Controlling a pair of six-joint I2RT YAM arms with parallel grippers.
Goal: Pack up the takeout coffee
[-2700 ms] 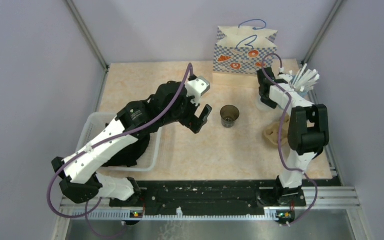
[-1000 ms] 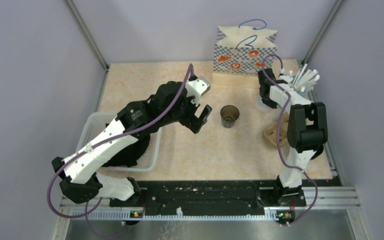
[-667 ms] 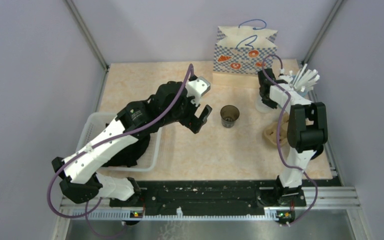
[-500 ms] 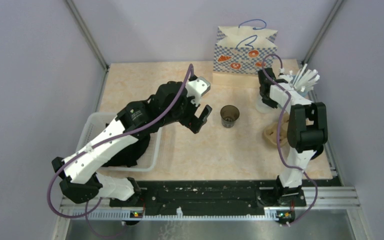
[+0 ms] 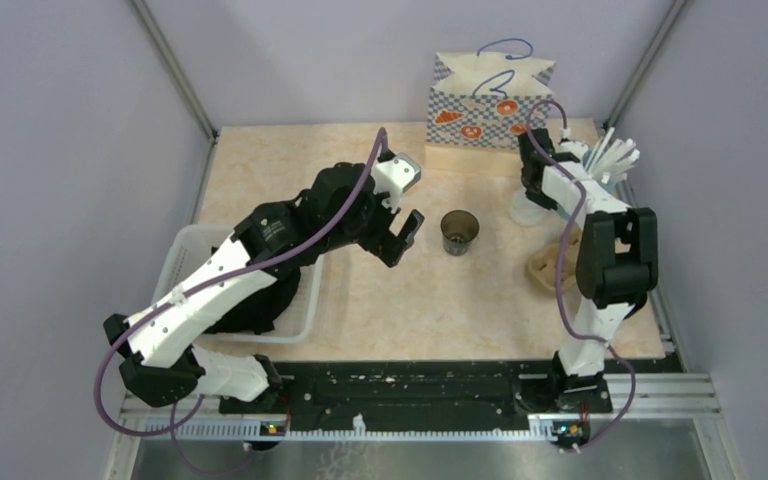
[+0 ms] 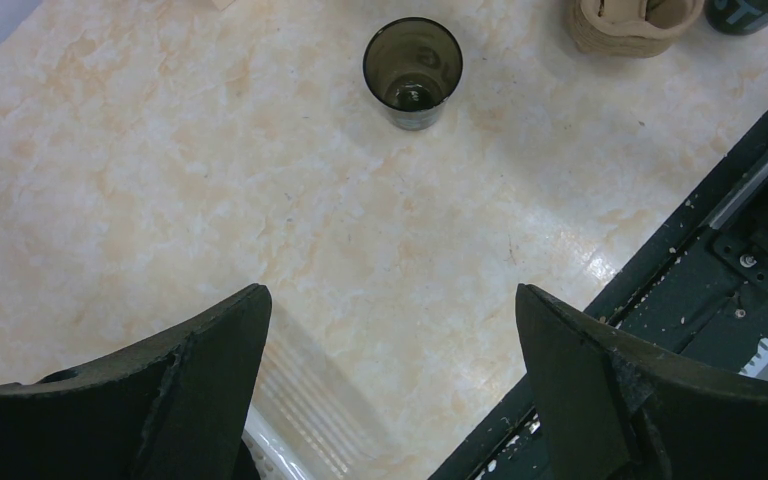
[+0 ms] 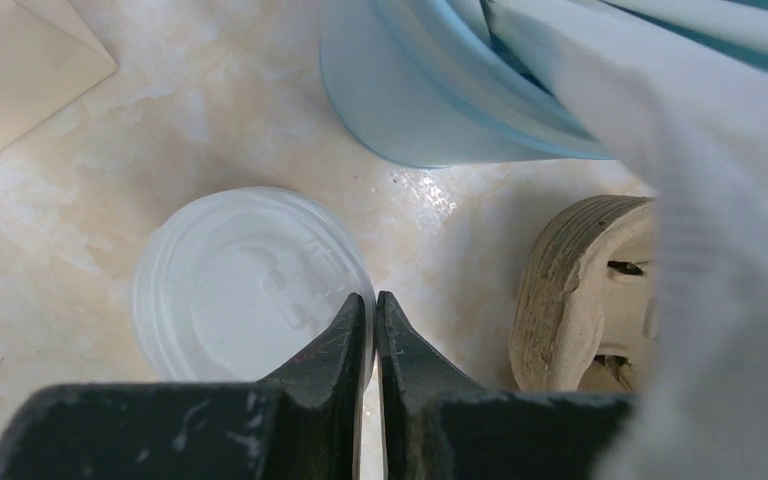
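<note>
The white-shelled left arm (image 5: 190,300) and white-shelled right arm (image 5: 615,255) each have black joint housings and 1 thin purple cable (image 5: 379,140). The left gripper (image 6: 388,290) and right gripper (image 7: 371,297) have matte black wedge fingers.

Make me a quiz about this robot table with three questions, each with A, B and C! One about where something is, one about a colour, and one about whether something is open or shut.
1. Where does the paper bag stand?
A) in the middle of the table
B) at the near edge, by the arm bases
C) at the far edge, by the back wall

2. What colour is the lidless cup in the middle?
A) bright red
B) dark
C) yellow

3. How is the left end effector?
A) open and empty
B) shut tight
C) shut on the cup

Answers:
1. C, as the top view shows the bag against the back wall.
2. B, as both the top and left wrist views show a dark cup.
3. A, as its fingers are wide apart with only table between them.
</note>
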